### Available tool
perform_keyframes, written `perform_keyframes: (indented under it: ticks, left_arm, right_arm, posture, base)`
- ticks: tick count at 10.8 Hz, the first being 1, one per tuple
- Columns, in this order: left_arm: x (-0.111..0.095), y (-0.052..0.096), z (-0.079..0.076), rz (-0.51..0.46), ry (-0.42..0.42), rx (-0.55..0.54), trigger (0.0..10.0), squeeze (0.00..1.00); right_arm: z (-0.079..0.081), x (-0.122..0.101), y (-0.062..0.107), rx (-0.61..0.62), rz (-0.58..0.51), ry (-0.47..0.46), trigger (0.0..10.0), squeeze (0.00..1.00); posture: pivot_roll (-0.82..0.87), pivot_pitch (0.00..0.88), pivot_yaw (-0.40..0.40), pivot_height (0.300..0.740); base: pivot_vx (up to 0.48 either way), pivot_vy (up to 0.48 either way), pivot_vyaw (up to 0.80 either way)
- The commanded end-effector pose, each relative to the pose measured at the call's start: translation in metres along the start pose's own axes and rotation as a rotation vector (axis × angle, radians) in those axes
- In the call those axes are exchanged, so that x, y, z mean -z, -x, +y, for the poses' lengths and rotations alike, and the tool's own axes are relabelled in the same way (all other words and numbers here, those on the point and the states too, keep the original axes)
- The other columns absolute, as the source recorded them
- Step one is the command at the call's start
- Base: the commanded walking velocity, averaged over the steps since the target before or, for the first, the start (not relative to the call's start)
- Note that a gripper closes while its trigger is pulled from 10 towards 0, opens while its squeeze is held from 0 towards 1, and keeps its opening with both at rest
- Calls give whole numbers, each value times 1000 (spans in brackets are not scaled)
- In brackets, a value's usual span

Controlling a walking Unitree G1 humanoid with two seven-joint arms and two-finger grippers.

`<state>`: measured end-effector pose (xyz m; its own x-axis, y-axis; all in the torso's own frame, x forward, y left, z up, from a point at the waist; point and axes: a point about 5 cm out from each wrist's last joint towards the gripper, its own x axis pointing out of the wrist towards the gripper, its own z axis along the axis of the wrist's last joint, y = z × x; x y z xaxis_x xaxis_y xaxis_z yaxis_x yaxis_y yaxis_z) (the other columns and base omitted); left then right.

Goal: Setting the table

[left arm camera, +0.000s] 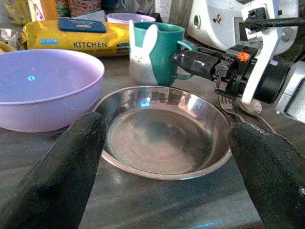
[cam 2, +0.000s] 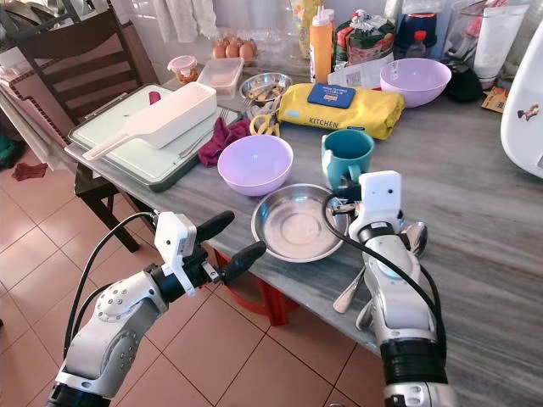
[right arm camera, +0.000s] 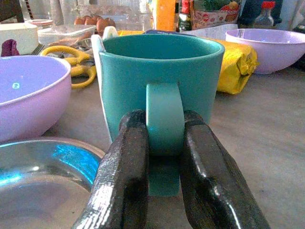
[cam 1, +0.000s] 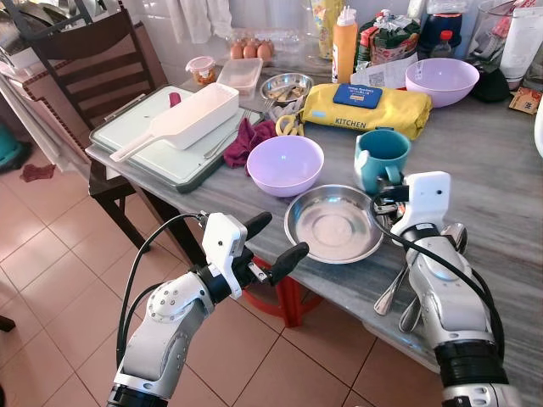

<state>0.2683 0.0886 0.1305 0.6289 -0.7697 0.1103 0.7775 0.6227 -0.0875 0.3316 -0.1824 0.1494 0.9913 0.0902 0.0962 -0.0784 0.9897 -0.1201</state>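
A teal mug with a white rabbit shape on its side stands on the grey table. My right gripper is shut on its handle, one black finger pressed to each side. Just in front of the mug lies a shallow steel plate, with a lilac bowl to its left. My left gripper hangs open off the table's near edge and points at the plate, holding nothing. A fork and a spoon lie beside my right forearm.
Farther back sit a yellow wipes pack, a second lilac bowl, bottles and eggs. A tray with a white scoop box occupies the left end. A dark chair stands left; a red stool is under the table.
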Motion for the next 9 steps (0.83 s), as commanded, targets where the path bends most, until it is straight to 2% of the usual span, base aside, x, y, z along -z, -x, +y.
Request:
perform_keyframes:
  ticks: [1, 2, 3, 4, 7, 9]
  left_arm:
    - [-1, 4, 1, 5, -8, -8, 10000, 0]
    - [-1, 4, 1, 5, -7, -6, 10000, 0]
    - [-1, 4, 1, 6, -7, -5, 10000, 0]
    - [-1, 3, 2, 7, -9, -3, 10000, 0]
    - [-1, 4, 2, 9, -8, -4, 10000, 0]
    - [-2, 3, 2, 11, -10, -4, 10000, 0]
  right_arm:
    - [4, -3, -3, -25, -19, -4, 10000, 0]
    - [5, -2, -2, -25, -17, -8, 10000, 671]
    - [4, -1, -2, -25, -16, -13, 10000, 961]
    - [4, 0, -2, -22, -17, -10, 10000, 1000]
    - [3, 0, 0, -15, -23, -11, 10000, 1000]
    - [3, -8, -1, -11, -64, -17, 10000, 1000]
  posture:
    - [-84, 107, 145, 740]
    - [-84, 108, 144, 740]
    - [-86, 107, 145, 740]
    - [-86, 105, 146, 740]
    - [-86, 112, 150, 740]
    - [-83, 108, 151, 740]
  base:
    - [0, 0, 0]
    - [0, 0, 0]
    - [0, 0, 0]
    - [0, 0, 0]
    - [0, 0, 0]
    - [0, 0, 0]
